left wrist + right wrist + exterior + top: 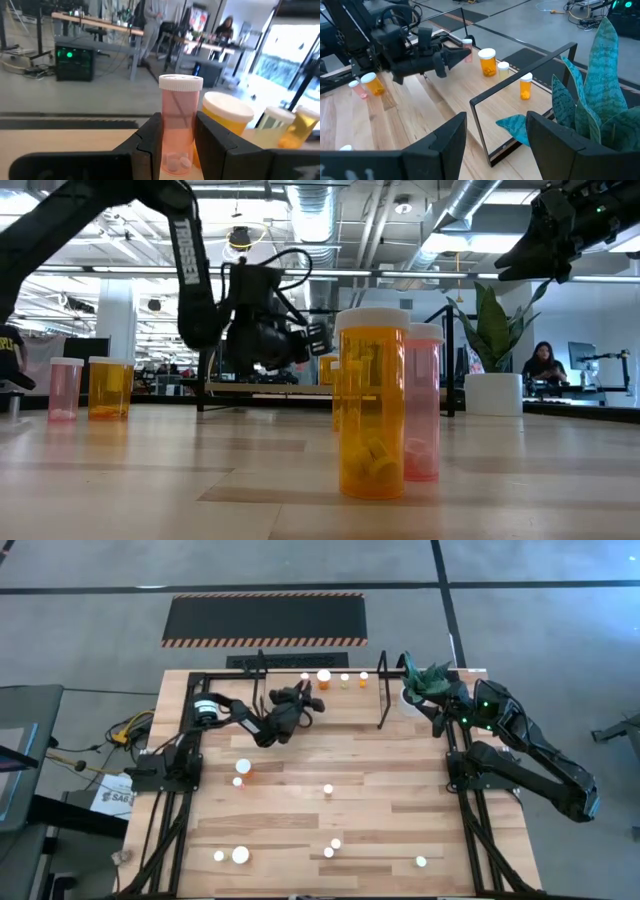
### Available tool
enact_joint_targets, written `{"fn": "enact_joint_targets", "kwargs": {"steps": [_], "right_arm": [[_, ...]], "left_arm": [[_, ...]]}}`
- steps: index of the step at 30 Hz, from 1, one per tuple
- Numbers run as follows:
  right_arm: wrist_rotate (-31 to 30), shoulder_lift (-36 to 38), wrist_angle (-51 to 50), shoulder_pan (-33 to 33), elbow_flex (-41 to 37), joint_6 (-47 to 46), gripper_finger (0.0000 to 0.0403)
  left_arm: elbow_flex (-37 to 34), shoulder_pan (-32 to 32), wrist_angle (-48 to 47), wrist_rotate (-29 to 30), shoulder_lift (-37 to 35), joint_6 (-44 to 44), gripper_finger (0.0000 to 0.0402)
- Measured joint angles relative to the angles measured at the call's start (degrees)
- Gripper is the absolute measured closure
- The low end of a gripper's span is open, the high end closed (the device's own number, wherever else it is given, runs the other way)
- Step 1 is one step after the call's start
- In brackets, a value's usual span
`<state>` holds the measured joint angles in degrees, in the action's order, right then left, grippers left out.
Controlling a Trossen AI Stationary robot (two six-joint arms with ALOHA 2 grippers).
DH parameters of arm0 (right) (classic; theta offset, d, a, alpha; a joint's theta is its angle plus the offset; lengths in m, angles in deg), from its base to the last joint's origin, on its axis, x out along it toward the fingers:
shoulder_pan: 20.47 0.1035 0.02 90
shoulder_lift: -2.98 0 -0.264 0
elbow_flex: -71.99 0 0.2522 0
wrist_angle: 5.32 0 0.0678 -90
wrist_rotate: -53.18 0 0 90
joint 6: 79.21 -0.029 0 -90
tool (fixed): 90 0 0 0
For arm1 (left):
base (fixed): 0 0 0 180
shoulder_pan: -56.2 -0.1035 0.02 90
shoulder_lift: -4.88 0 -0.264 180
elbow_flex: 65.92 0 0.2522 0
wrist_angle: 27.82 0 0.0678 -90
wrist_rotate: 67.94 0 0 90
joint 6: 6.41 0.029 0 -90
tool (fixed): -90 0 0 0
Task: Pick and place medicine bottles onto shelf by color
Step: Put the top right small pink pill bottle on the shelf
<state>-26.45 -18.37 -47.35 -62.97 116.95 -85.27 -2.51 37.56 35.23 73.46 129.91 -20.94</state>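
Fingers [150,145] clamp pink bottle [178,125] (upright)

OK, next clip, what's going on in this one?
The left gripper holds a pink medicine bottle between its fingers at the shelf along the table's far edge, next to a wide orange bottle, a pale bottle and a small orange bottle that already stand in a row there. About ten more white-capped bottles stand scattered on the wooden table. The right gripper waits, open and empty, by the potted plant.
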Motion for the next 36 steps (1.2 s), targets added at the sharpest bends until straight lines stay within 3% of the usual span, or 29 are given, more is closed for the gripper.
{"fn": "enact_joint_targets", "kwargs": {"steps": [3,11,36], "right_arm": [[0.01,-0.02,-0.02,0.0,0.0,0.0,0.0177],[0.02,0.0,-0.02,0.0,0.0,0.0,0.0177],[0.02,0.0,-0.02,0.0,0.0,0.0,0.0177]], "left_arm": [[0.04,0.33,5.02,-0.03,1.76,2.95,0.0326],[0.09,0.31,4.21,0.2,1.82,7.56,0.0326],[0.13,-0.89,-1.2,-1.18,1.86,6.97,0.0317]]}}
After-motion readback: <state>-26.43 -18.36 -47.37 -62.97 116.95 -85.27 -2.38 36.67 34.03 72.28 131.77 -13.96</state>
